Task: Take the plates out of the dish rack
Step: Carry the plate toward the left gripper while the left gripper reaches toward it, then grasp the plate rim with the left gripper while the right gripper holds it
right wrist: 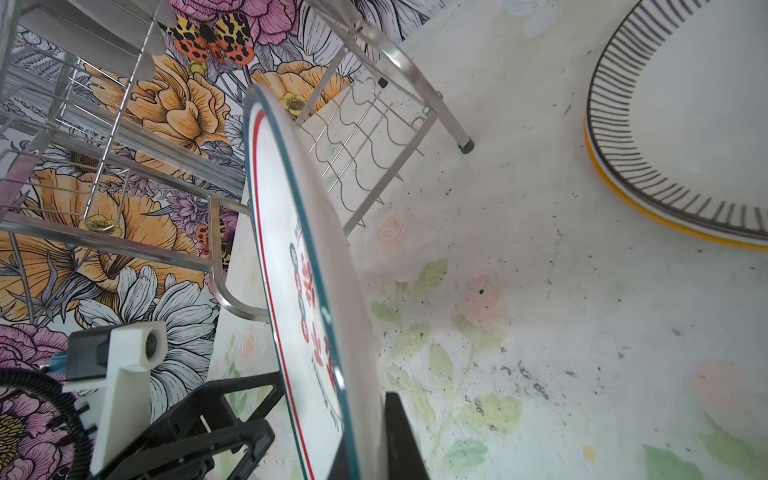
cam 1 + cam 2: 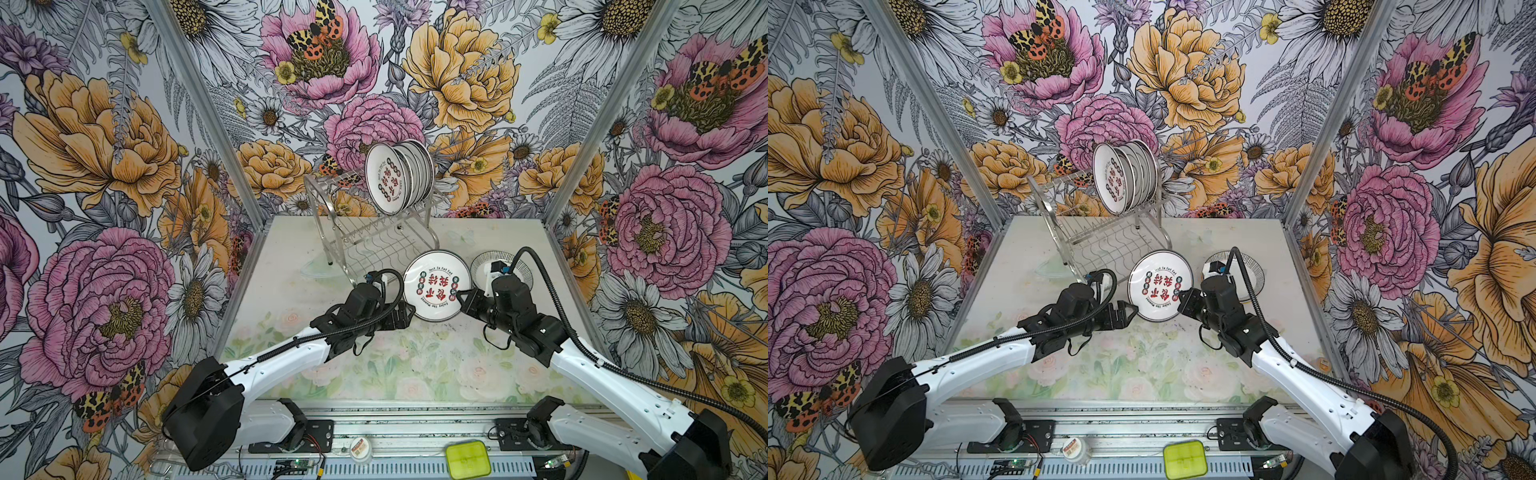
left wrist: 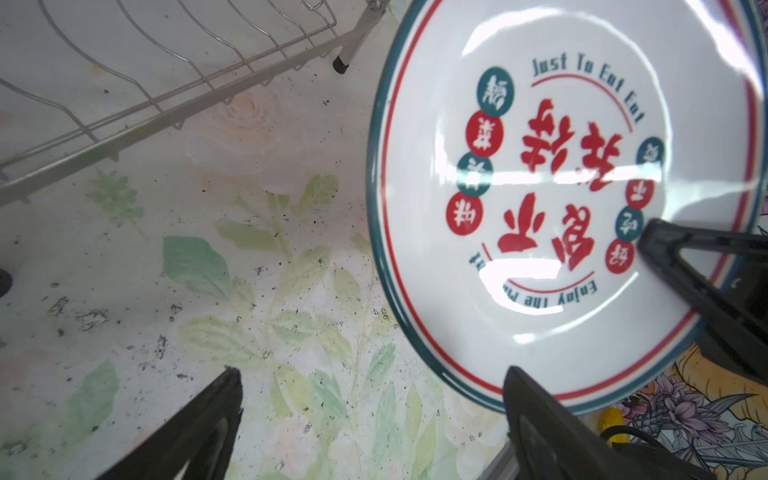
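Right hand (image 2: 461,297) is pinching the plate (image 2: 436,286) by its right rim: one finger on the printed face, the other behind it; confirmed edge-on in the right wrist view (image 1: 291,249). The plate is the red-character one with a teal and red rim, tilted so its face shows in both top views. It sits just right of frame centre, between the two hands and just in front of the rack's (image 2: 374,249) right end. Can't tell if its lower rim touches the counter (image 2: 395,365). Left hand (image 2: 405,313) is spread wide at the plate's lower-left rim. In the left wrist view one fingertip (image 3: 519,386) overlaps the rim, the other is off over bare counter; contact can't be told. Racked plates (image 2: 397,178) stand on edge in a tight row at the right end of the upper tier, upper centre of frame, the front one with the same red-character print. The lower shelf holds no plates. Stack (image 2: 484,262) lies flat on the counter right of the held plate, partly behind the right arm: black-striped rim on top, a yellow rim beneath it (image 1: 685,124).
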`<state>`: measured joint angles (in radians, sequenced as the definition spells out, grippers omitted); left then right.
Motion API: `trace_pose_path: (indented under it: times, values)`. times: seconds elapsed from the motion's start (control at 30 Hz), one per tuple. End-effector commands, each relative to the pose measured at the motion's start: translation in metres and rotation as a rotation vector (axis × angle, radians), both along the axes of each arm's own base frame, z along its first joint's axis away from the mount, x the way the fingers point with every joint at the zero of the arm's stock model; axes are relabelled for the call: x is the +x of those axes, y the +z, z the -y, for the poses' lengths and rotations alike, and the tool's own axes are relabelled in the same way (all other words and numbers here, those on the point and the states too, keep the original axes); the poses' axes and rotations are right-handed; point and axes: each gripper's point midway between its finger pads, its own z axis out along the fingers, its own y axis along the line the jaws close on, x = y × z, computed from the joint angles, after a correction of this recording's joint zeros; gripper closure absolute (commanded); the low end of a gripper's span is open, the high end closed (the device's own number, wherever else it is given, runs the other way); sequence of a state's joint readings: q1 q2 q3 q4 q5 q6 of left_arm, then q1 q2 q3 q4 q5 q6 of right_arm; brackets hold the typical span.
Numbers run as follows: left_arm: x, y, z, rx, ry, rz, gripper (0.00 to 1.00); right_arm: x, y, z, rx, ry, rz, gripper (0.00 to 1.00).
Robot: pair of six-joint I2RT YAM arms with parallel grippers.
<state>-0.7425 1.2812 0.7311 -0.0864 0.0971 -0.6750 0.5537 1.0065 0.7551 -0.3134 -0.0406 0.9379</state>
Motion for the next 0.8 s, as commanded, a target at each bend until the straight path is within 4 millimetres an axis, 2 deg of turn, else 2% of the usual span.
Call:
trace_pose_path:
  times: [0.0, 0.17, 0.33, 0.53, 0.77]
  values:
    - [0.011, 0.028, 0.020, -0.099, -0.029, 0.064, 0.03, 0.010, 0.035, -0.015, 0.147, 0.029, 0.078, 1.00]
    - [0.024, 0.027, 0.029, -0.151, -0.038, 0.053, 0.10, 0.013, 0.026, -0.020, 0.234, 0.054, 0.048, 1.00]
    - [0.031, 0.036, 0.035, -0.194, -0.053, 0.060, 0.21, 0.016, 0.013, -0.024, 0.287, 0.071, 0.018, 1.00]
    - [0.031, 0.038, 0.042, -0.219, -0.077, 0.055, 0.53, 0.017, 0.010, -0.027, 0.293, 0.087, 0.012, 1.00]
    - [0.030, 0.025, 0.047, -0.221, -0.095, 0.022, 0.76, 0.019, 0.003, -0.031, 0.286, 0.106, -0.008, 1.00]
